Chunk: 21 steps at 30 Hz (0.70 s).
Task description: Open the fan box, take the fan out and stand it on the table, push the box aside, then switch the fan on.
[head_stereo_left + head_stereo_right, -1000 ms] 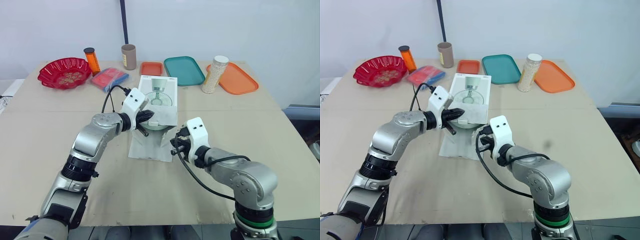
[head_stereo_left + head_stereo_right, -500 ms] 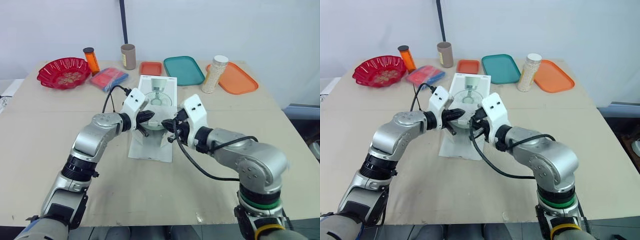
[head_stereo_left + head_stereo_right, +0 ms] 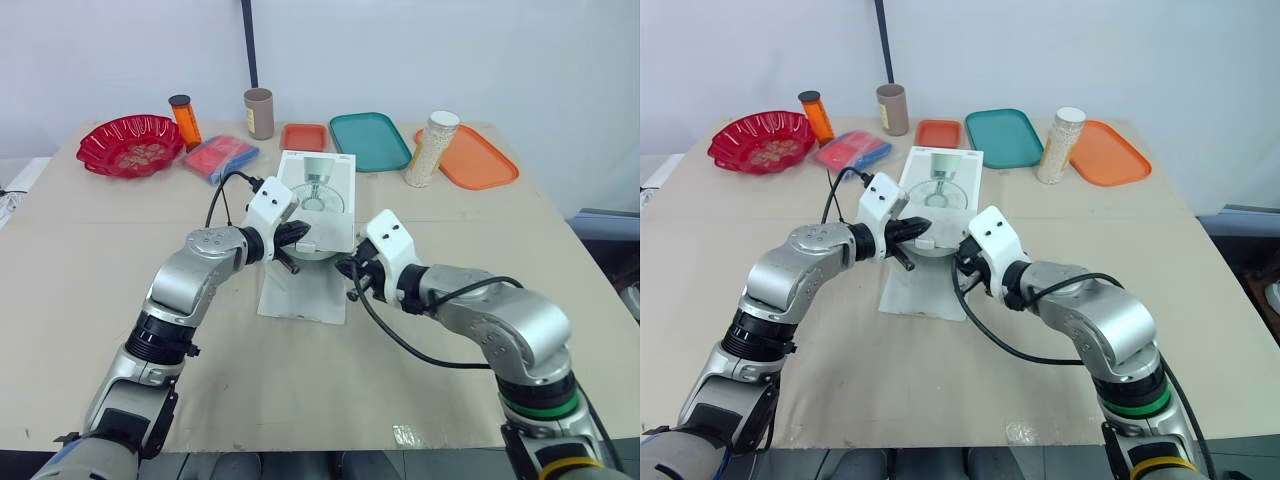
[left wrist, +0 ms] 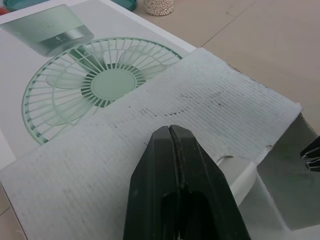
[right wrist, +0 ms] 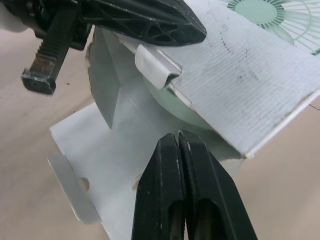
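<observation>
- Fan box (image 3: 318,205): white cardboard, flat rectangular carton lying mid-table (image 3: 120,330); long axis runs from the robot toward the far edge, open mouth facing the robot; a pale green fan is printed on its top face.
- Lid flap (image 3: 300,295): folded out flat on the table before the mouth, with a rounded tuck tab (image 5: 70,187).
- Upper flap (image 4: 165,107): bare corrugated board, ribbed and scuffed.
- Fan (image 5: 172,102): inside the mouth; a curved pale green rim shows.
- Left gripper (image 3: 293,237): black fingers pressed together, tips on the upper flap.
- Right gripper (image 3: 350,270): fingers pressed together, empty, at the mouth's right corner.
- Far edge: glossy scalloped red bowl (image 3: 130,145), teal tray (image 3: 370,140).
</observation>
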Motion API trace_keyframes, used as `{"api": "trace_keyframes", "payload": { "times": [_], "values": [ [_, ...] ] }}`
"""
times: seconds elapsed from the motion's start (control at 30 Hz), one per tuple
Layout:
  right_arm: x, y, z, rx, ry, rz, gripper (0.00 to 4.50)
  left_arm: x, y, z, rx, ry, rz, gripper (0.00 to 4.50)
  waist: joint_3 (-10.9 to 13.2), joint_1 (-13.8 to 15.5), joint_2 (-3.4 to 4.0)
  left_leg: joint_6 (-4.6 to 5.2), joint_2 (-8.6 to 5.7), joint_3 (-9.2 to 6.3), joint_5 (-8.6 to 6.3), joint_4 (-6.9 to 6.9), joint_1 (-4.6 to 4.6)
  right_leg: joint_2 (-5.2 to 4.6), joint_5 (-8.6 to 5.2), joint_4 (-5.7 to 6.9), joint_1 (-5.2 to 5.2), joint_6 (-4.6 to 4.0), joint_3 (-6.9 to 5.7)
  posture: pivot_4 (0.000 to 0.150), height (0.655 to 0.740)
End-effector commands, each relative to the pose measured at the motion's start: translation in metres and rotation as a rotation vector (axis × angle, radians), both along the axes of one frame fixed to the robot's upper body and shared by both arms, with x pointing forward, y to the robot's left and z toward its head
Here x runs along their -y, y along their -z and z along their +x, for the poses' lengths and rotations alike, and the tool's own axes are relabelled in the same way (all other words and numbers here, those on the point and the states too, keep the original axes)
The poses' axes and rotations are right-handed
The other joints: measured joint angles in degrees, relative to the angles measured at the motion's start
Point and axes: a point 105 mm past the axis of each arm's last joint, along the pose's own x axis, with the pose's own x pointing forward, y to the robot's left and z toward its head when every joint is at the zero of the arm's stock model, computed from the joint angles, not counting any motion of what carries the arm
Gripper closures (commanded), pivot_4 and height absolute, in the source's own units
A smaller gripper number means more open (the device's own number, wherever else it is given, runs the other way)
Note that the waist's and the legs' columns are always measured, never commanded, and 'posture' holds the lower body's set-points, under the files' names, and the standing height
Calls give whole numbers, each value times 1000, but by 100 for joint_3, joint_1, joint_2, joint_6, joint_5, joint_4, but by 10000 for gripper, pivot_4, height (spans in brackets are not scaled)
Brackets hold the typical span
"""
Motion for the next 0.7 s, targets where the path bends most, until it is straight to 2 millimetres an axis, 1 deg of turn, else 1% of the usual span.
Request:
{"api": "trace_keyframes", "payload": {
  "times": [0.03, 0.17, 0.27, 0.37, 0.5, 0.6, 0.7],
  "values": [
    [18, 0, -9, 1, 29, -35, 44486, 1, -11, 0, 43, -4, -26, 45000, 0, 2, 0, 0, 0, 0, 0, 0, 0, 0, 0, 0, 0, 0, 0, 1500, 7400],
    [28, 6, -10, -13, 51, -67, 44486, 1, -11, 0, 42, -3, -29, 45000, 0, 6, 0, 0, 0, 0, 0, 1, 1, 0, 0, 0, 1, 0, 1, 1500, 7400],
    [39, 15, -6, -16, 102, -106, 44486, 1, -10, 0, 41, -5, -32, 45000, 0, 6, 0, 0, 0, 0, 0, 1, 1, 1, 0, 0, 1, 0, 1, 1500, 7400],
    [44, 21, -2, -13, 128, -124, 44486, 2, -9, -1, 42, -4, -34, 45000, 0, 6, 0, 0, -1, 1, 0, 1, 1, 1, 0, 0, 1, 0, 2, 1500, 7400],
    [54, 19, 12, 33, 203, -119, 44486, 1, -10, 0, 44, -7, -34, 45000, 1, 6, -1, 0, -1, 1, 0, 1, 1, 1, 0, -1, 0, 0, 2, 1500, 7400],
    [53, 17, 20, 58, 222, -98, 44486, 0, -10, 0, 44, -7, -34, 45000, 1, 4, -1, 0, -1, 1, 0, 1, 1, 0, 0, -1, 1, 0, 2, 1500, 7400],
    [48, 14, 31, 70, 246, -20, 44486, 2, -9, -1, 43, -2, -33, 45000, 1, -3, 0, 0, 1, 2, 0, 1, 3, 2, 0, 0, 1, 0, 3, 1500, 7400]
  ]
}}
